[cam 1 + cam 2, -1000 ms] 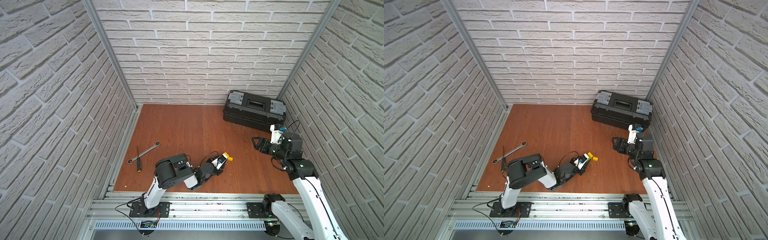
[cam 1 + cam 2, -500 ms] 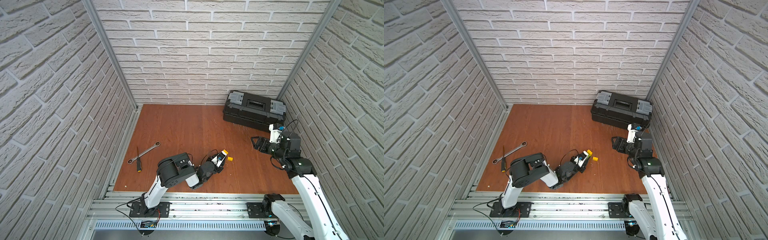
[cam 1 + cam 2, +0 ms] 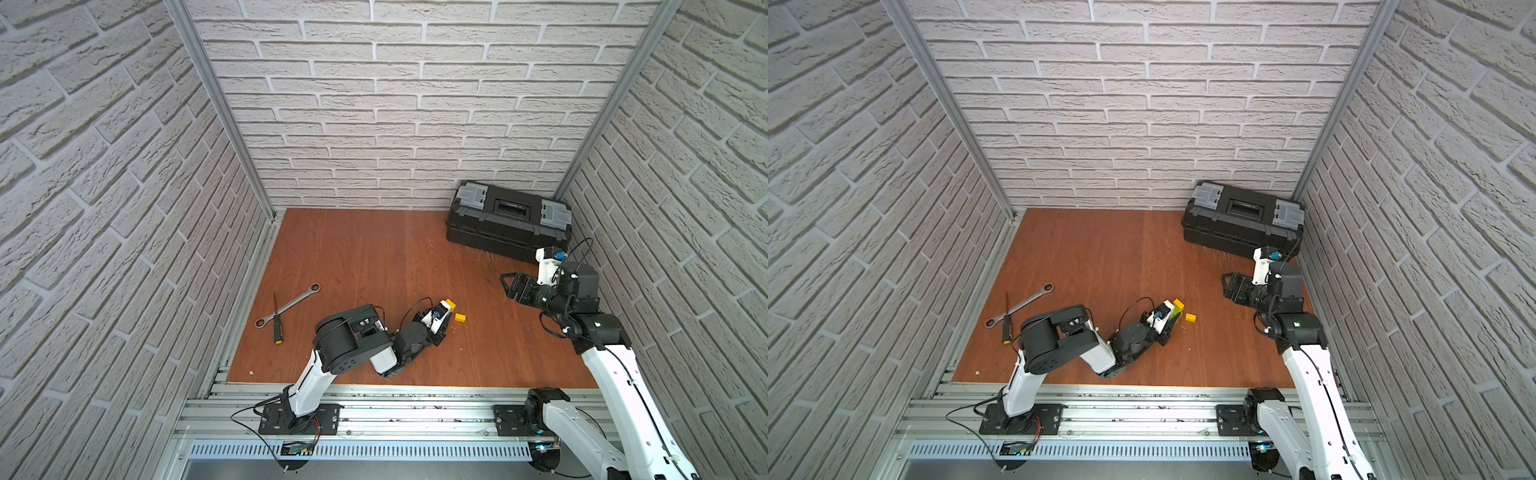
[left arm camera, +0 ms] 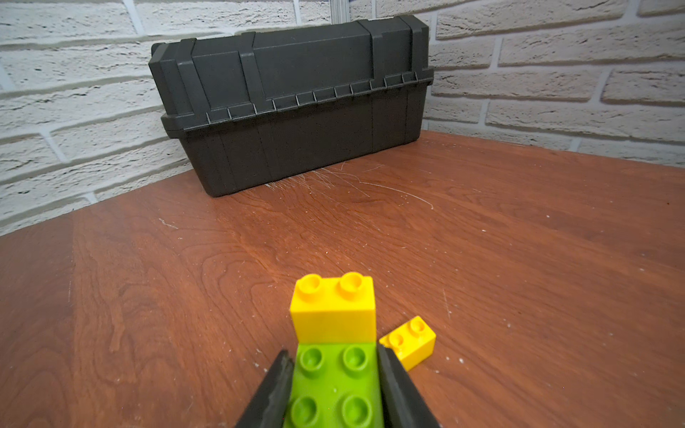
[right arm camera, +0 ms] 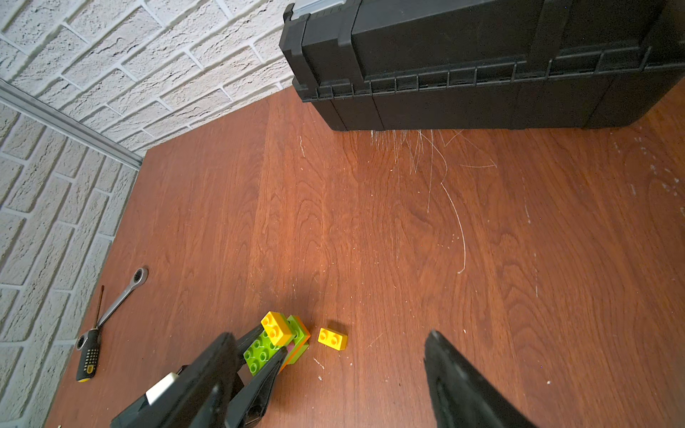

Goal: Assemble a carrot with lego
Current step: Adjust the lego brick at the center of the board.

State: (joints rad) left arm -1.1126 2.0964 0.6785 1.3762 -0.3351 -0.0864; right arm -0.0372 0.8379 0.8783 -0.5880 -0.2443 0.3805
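Status: left hand [image 4: 333, 354] is clamped on the carrot [image 5: 278, 342], jaws flat on the two side walls of the top lime-green brick. The carrot is near the front middle of the tabletop [image 3: 374, 257]. Can't tell if its base touches the wood or hangs just above it. Visible stack: orange and pink edges low, green above, one yellow seated on the far studs. Four green studs show bare.

Loose yellow brick [image 5: 333, 338] lies on the tabletop just beside the carrot, studs showing. Right hand [image 3: 508, 286] is released, jaws wide and empty, up near the toolbox [image 3: 509, 220] and well apart from the bricks. Wrench [image 3: 291, 305] and screwdriver [image 3: 276, 326] are off by the wall on the left arm's side, not relevant.

Handling, my read:
- Lego is light, rigid, smooth plastic. It has no give, so a hard squeeze isn't needed, but the glossy walls will slip or twist if the pinch is off-centre.
- Loose yellow brick is small. Take it across its two long side walls at mid-height, leaving the studs and hollow underside free.
- Seating wants a straight push onto the bare studs. A tilted push likely jams one edge.
- Left hand holds only the top green layer, so the lower layers hang on press-fit alone.
- The push load could pivot the stack in the jaws or pop a joint. Safer with the base braced on the tabletop.
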